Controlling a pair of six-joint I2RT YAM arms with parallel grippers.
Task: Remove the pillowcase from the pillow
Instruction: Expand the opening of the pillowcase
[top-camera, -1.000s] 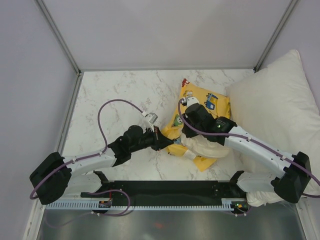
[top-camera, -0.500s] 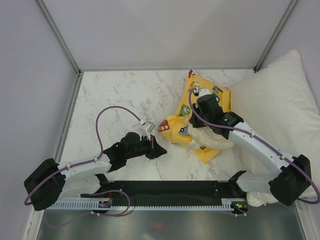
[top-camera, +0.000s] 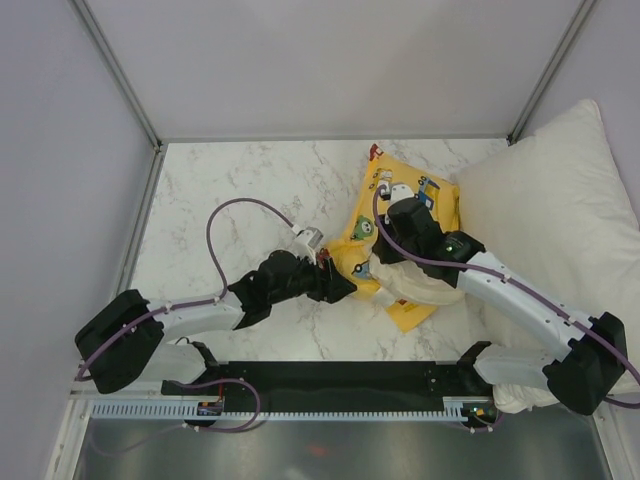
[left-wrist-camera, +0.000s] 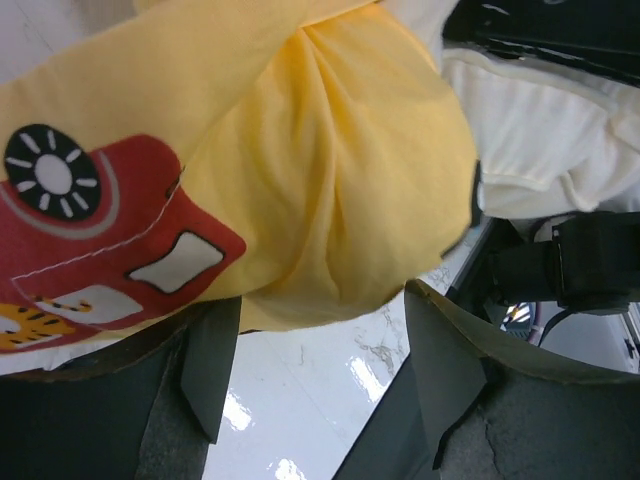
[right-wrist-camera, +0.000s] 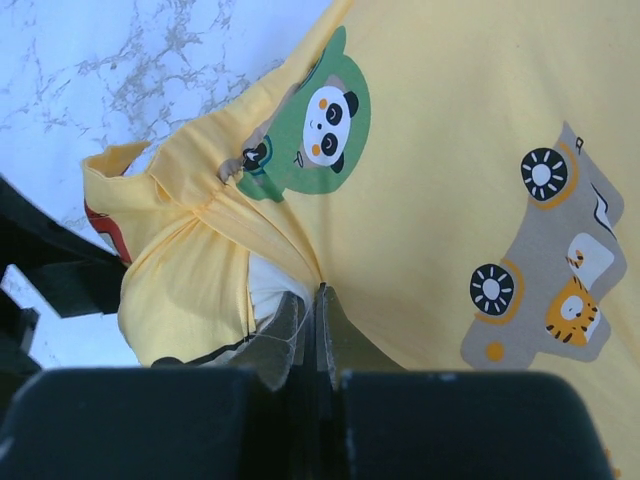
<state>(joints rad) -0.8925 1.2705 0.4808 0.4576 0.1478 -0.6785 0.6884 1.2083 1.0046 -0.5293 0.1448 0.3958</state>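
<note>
A: Stock check, largest item first?

B: Worktop (top-camera: 240, 200): white marble-patterned slab, hard, glossy. Large white pillow (top-camera: 560, 200): plump and soft, at the right edge; not part of the job.

A: The task items?

B: Pillowcase (top-camera: 350, 255): thin bright yellow cloth printed with cartoon vehicles, creased and bunched. It lies right of centre on the worktop, just beside the white pillow. Pillow (top-camera: 425, 287): small, plain, cream, squashy. Its near part bulges out of the case's open end; the far part is still covered.

A: Progress?

B: Partly done, by my reading. The case is worked back some way but not off; the rest has yet to be drawn clear.

A: And the small items?

B: Left end effector (left-wrist-camera: 322, 300): fingers spread wide, a rounded fold of yellow cloth sitting at the gap, nothing clamped. Right end effector (right-wrist-camera: 316, 305): fingers pressed together, apparently pinching a gathered pleat of the pillowcase near its open edge, cream showing beside it
</note>
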